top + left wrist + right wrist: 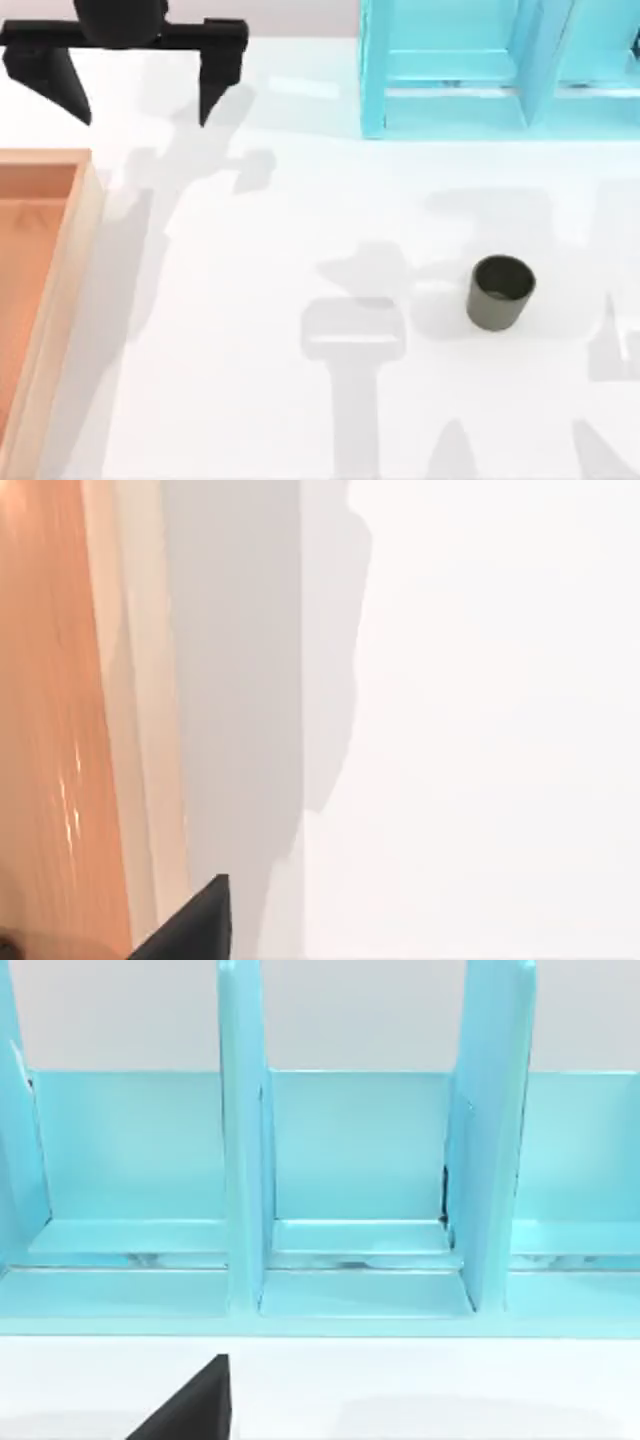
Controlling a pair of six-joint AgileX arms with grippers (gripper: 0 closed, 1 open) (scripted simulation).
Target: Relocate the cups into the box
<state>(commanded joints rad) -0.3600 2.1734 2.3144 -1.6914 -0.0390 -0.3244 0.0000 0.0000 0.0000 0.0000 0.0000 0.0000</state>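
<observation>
An olive-green cup (500, 292) stands upright on the white table, right of centre and apart from both arms. The box (68, 270), a shallow tray with a light wooden rim and an orange-brown inside, lies at the left edge. My left gripper (135, 88) hangs open at the far left, beyond the box's far corner, with nothing between its black fingers (222, 80). In the left wrist view the box's rim (140, 730) runs alongside bare table. A black part of my right gripper (190, 1408) faces the turquoise shelf.
A turquoise shelf-like frame (470, 70) with upright dividers (240, 1160) stands at the far right of the table. White tabletop stretches between the box and the cup, crossed by grey arm shadows.
</observation>
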